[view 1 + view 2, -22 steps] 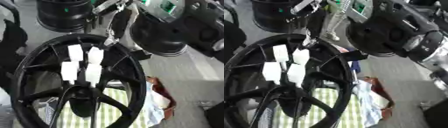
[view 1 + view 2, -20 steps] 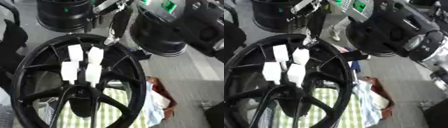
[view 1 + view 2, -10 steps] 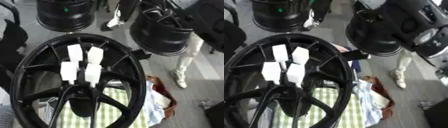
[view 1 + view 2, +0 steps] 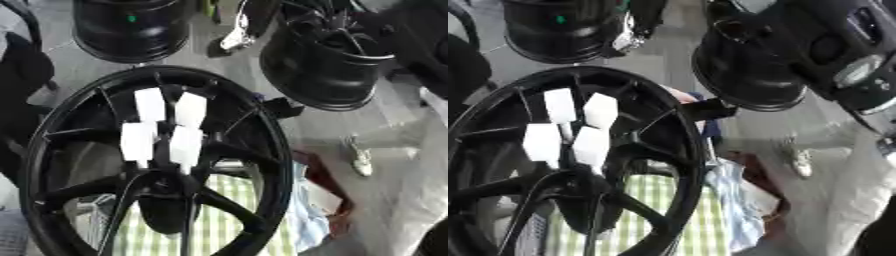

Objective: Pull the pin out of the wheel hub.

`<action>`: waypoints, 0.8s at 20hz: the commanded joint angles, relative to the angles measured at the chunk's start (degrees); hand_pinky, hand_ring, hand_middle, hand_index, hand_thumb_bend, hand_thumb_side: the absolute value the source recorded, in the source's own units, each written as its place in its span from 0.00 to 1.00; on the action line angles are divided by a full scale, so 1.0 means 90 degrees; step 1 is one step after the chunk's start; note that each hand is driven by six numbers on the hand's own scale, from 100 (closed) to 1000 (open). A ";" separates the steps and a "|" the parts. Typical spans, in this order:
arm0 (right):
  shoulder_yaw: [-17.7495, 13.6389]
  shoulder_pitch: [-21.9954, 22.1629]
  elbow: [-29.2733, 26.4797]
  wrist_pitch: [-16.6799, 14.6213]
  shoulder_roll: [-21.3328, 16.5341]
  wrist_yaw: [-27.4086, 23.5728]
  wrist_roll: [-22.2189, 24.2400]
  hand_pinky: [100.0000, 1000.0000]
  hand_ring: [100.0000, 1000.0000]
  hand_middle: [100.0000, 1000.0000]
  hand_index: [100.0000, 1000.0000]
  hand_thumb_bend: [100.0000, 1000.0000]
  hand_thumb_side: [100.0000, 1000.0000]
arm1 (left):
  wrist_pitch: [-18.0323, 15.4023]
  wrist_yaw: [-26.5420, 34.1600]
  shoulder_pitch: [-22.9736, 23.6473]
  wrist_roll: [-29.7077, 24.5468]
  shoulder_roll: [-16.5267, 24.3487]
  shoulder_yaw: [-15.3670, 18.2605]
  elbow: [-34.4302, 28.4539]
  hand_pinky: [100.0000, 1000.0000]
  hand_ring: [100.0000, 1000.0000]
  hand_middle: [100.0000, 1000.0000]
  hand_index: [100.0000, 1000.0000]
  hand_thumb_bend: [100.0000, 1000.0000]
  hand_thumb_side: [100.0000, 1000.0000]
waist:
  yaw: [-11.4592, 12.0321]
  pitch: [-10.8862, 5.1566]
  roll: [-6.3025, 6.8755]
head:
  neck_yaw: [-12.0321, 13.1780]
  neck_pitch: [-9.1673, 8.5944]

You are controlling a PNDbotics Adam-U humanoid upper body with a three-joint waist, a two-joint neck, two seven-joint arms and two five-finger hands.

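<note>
Step in hand: honestly the reach hasn't begun. Nothing of mine is touching the big black spoked alloy wheel [image 4: 273, 150], so I'd call this the approach stage.

My fingers: the right hand's are apart, showing near the top of both eye views. All else I get of myself is a chunk of black arm with a silver joint [image 4: 842, 47], up in the top right corner of the right eye view.

Where the task's thing is: the wheel fills the lower left and lies tilted toward me, with its dark round hub [image 4: 162, 192] low in the picture where the spokes meet.

The pin: four white rectangular blocks [image 4: 185, 145] sit in a tight cluster just above the hub, in among the spokes. I can't make out anything else pin-like, so my guess is the pin is one of those or is tucked under them.

Underneath: a green-and-white checked cloth [image 4: 219, 220] shows through the spokes, with a crumpled pale blue cloth [image 4: 737, 197] just beside the rim on the right.

Around it: two more black wheels stand behind, one at top left [image 4: 131, 30] and one at top right [image 4: 324, 65], both apart from mine.

Next move: bring a hand down over the spokes to the white cluster, sort out which piece is really the pin, pinch it and pull straight out along its own line. The spokes crowd it, so I'd come in from above.
</note>
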 commanded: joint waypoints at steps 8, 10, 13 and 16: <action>0.0232 -0.0137 0.0487 0.0043 0.0091 0.0056 -0.0009 0.85 0.87 0.81 0.86 0.32 0.37 | 0.0001 0.0042 -0.0089 -0.0030 0.0135 0.0024 -0.0087 0.80 0.87 0.76 0.83 0.47 0.54 | 0.0030 -0.0092 0.0049 | -0.0052 -0.0080; 0.0261 -0.0135 0.0580 0.0035 0.0131 0.0105 -0.0009 0.85 0.87 0.81 0.86 0.33 0.36 | 0.0001 0.0038 -0.0090 -0.0037 0.0134 0.0020 -0.0089 0.80 0.87 0.76 0.83 0.47 0.54 | 0.0035 -0.0092 0.0044 | -0.0058 -0.0075; 0.0333 -0.0122 0.0682 -0.0027 0.0178 0.0096 -0.0009 0.85 0.87 0.81 0.86 0.33 0.36 | 0.0004 0.0042 -0.0091 -0.0038 0.0122 0.0018 -0.0085 0.80 0.87 0.76 0.83 0.47 0.54 | 0.0043 -0.0090 0.0035 | -0.0066 -0.0079; 0.0401 -0.0106 0.0768 -0.0001 0.0214 0.0094 -0.0009 0.84 0.87 0.81 0.87 0.33 0.39 | 0.0008 0.0041 -0.0089 -0.0047 0.0121 0.0012 -0.0082 0.80 0.87 0.76 0.83 0.47 0.54 | 0.0051 -0.0086 0.0028 | -0.0067 -0.0076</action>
